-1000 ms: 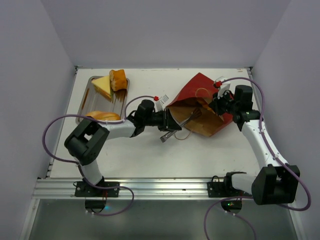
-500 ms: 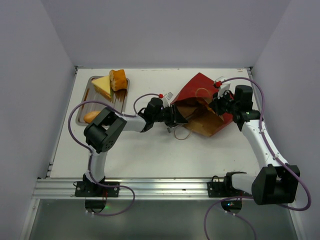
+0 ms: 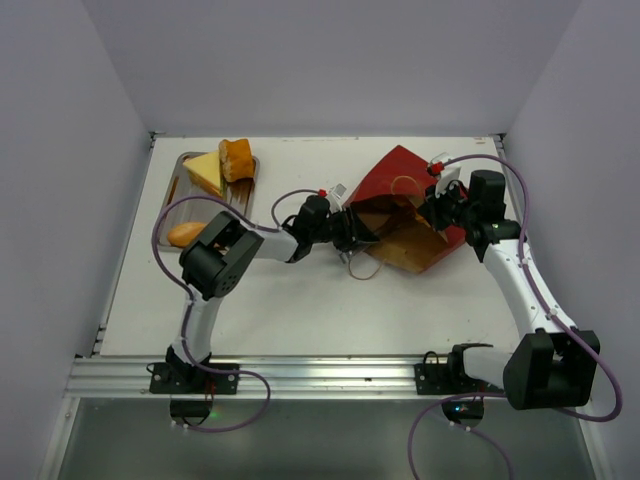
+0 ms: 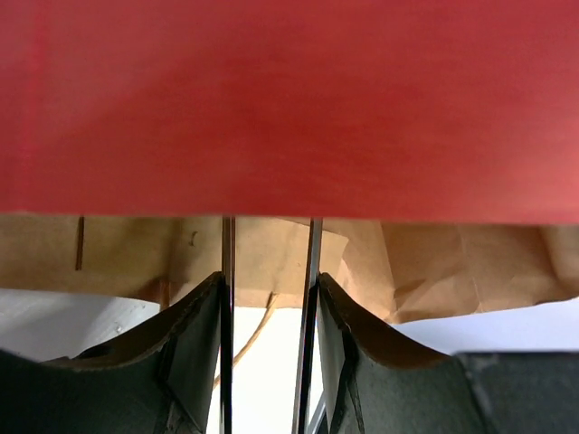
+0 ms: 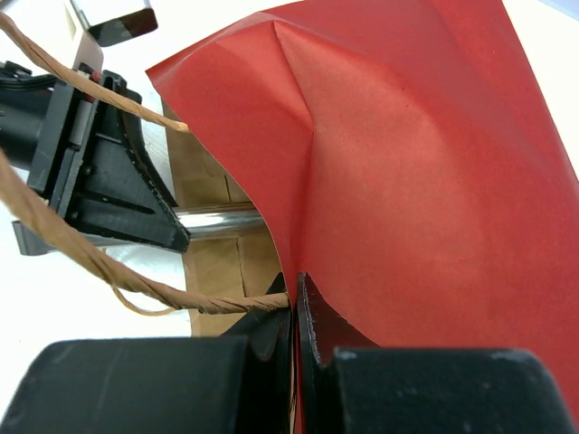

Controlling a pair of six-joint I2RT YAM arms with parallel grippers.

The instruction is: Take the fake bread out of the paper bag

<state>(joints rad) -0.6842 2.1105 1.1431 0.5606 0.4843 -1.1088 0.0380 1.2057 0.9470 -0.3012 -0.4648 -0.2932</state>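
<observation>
Table: white, pale walls round it.
Paper bag: on its side, right of centre, unmoved.
Left gripper: has pushed right to the bag's mouth; jaws partly spread, clasping metal tongs.
Right gripper: pinched tight on the bag's red wall.
Right wrist view alone: string handle beside that pinch.

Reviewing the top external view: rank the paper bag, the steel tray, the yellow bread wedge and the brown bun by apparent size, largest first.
1. paper bag
2. steel tray, partly covered by the left arm
3. yellow bread wedge and brown bun: they look too close in size to rank.
</observation>
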